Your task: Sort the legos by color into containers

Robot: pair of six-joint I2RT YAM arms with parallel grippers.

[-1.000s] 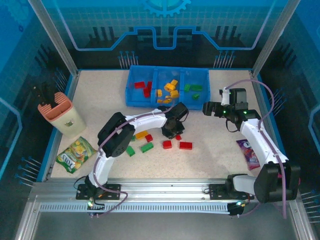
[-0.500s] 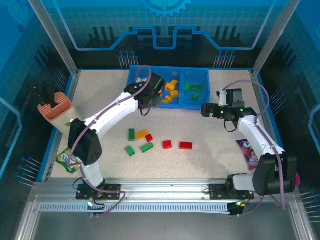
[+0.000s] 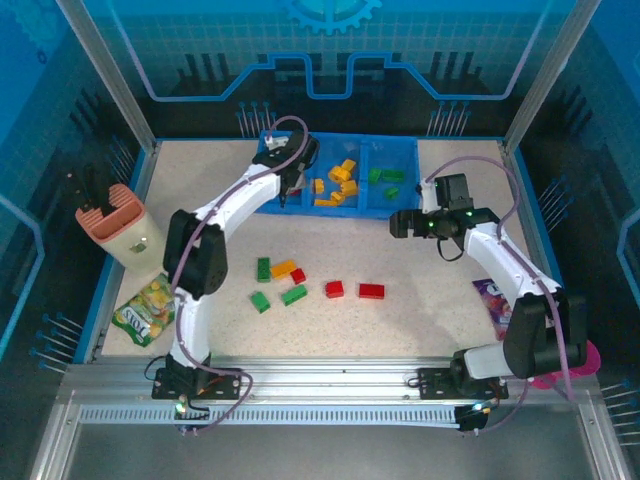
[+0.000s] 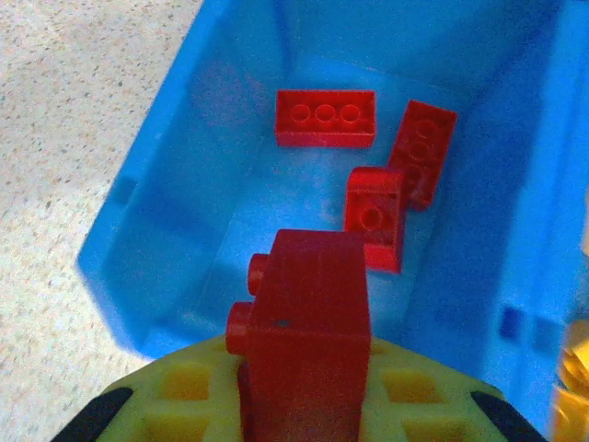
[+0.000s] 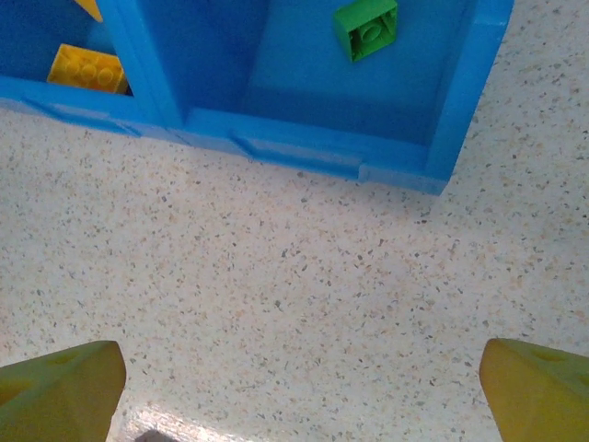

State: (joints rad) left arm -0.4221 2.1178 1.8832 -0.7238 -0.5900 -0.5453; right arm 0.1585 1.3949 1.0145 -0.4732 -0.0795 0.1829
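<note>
the left jaws are clenched on a red brick (image 4: 308, 341), hanging over the tray's (image 4: 129, 239) left compartment, where three red bricks (image 4: 325, 118) lie. the right jaws are spread wide above the speckled tabletop (image 5: 294, 276), just before the tray's right compartment with its green bricks (image 5: 366, 28). orange bricks (image 3: 340, 185) sit in the middle one. loose legos (image 3: 371, 291), green, orange and red, lie mid-tabletop. a metal frame (image 3: 105, 70) and blue panels (image 3: 450, 40) wall the cell.
</note>
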